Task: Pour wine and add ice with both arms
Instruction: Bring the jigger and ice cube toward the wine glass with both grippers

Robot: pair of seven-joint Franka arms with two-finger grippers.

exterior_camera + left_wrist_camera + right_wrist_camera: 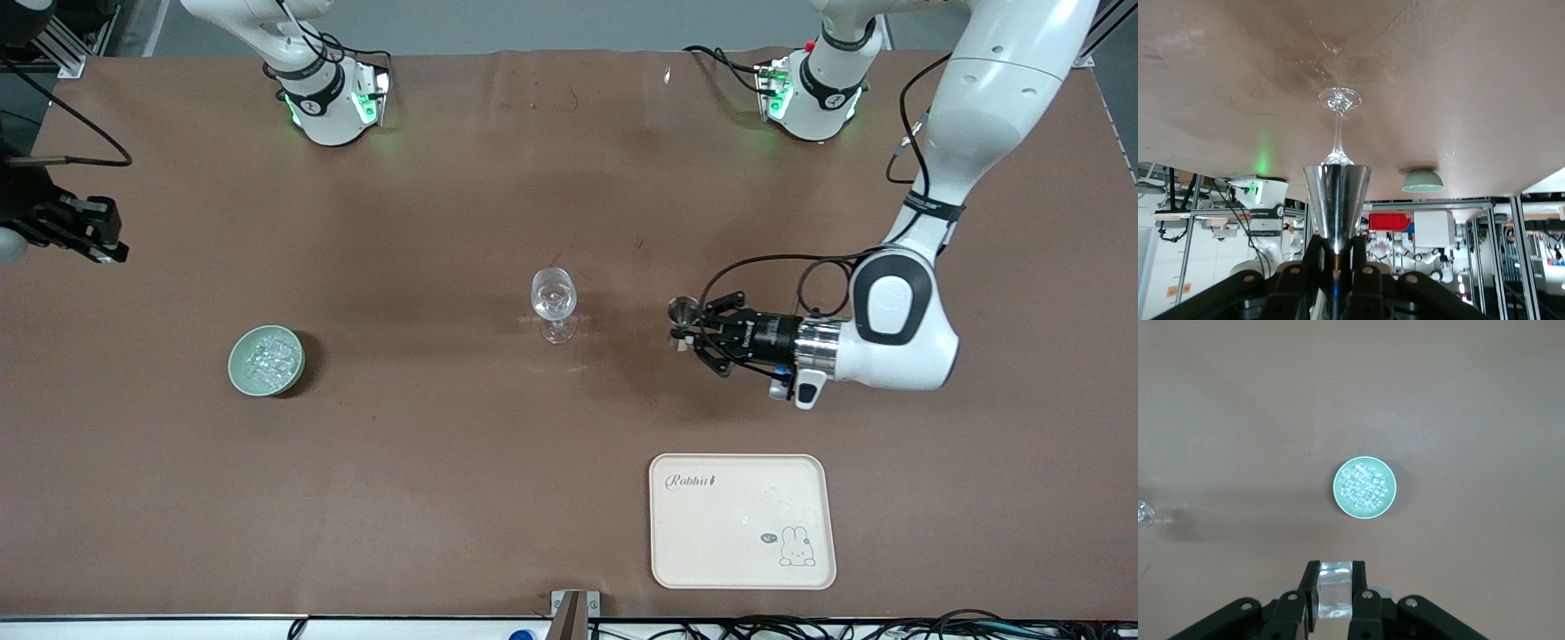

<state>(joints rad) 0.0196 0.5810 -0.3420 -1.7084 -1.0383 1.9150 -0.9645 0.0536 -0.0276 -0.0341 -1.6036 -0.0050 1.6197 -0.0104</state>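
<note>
A clear stemmed wine glass (554, 302) stands mid-table; it also shows in the left wrist view (1338, 127). My left gripper (683, 331) is low beside it, toward the left arm's end, and is shut on a silver cone-shaped metal cup (683, 311) (1337, 200) whose mouth faces up. A green bowl (233, 366) holds several ice cubes (267, 357) (1364, 485). My right gripper (105, 251) is high over the right arm's end of the table. In the right wrist view it (1335, 587) is shut on one clear ice cube (1335, 592).
A cream tray (742, 520) with a rabbit print lies nearer the front camera than the left gripper. The glass's edge shows in the right wrist view (1143, 513). The bowl shows in the left wrist view (1422, 180). Brown cloth covers the table.
</note>
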